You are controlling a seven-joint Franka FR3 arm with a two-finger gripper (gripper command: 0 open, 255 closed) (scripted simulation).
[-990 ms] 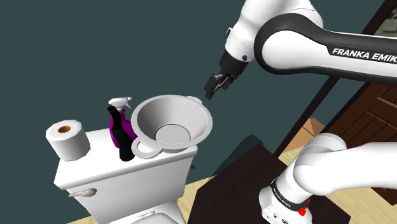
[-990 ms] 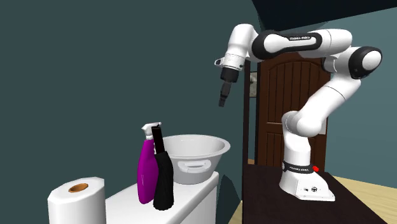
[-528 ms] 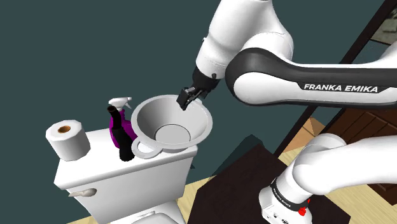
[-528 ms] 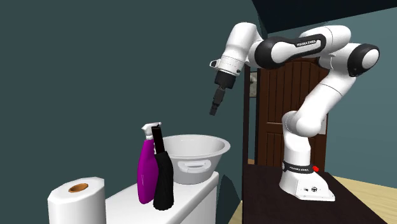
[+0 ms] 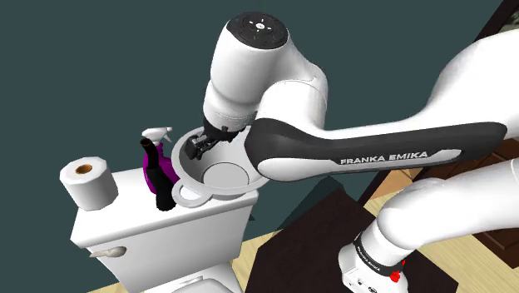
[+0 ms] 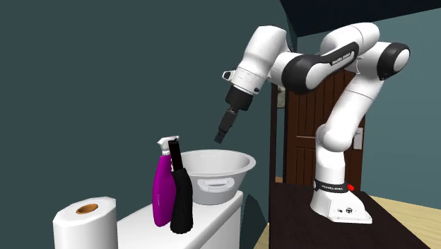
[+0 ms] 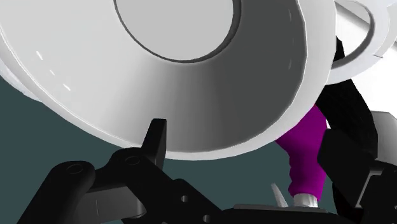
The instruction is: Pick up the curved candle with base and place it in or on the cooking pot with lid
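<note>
Candle [image 6: 181, 194] untouched on toilet tank [image 5: 150, 229], gripper [image 6: 220, 136] open above pot [image 6: 226, 170]

We see the black curved candle standing upright on its base on the white toilet tank. It is close against a purple spray bottle [image 6: 164, 192] with a white trigger head; we cannot tell whether they touch. Just beside both stands the pale, bowl-shaped pot, with loop handles and its mouth open. A toilet paper roll [image 5: 87, 181] stands at the tank's other end, well apart from the pot.

Half a second ago the gripper hung higher. It has now come down and toward the second exterior view's left, nearer the candle. The arm [image 6: 351, 106] now sweeps across most of the shoulder view. Candle, bottle, pot and roll have not moved.

In the shoulder view, white lettering [image 5: 383, 156] on the arm's dark band reads "FRANKA EMIKA". Writing on the arm's foot in the second exterior view is too small for us to read.

In the shoulder view the gripper overlaps the pot's inside, as if within it. The second exterior view shows it tilted and clear above the rim, apart from the pot. In the wrist view the two black fingers [image 7: 156, 137] are spread wide and hold nothing. Beyond them lie the pot's pale inside and round flat bottom, with the bottle beside one finger. A brown door [image 6: 304, 120] stands behind the arm in the second exterior view.
</note>
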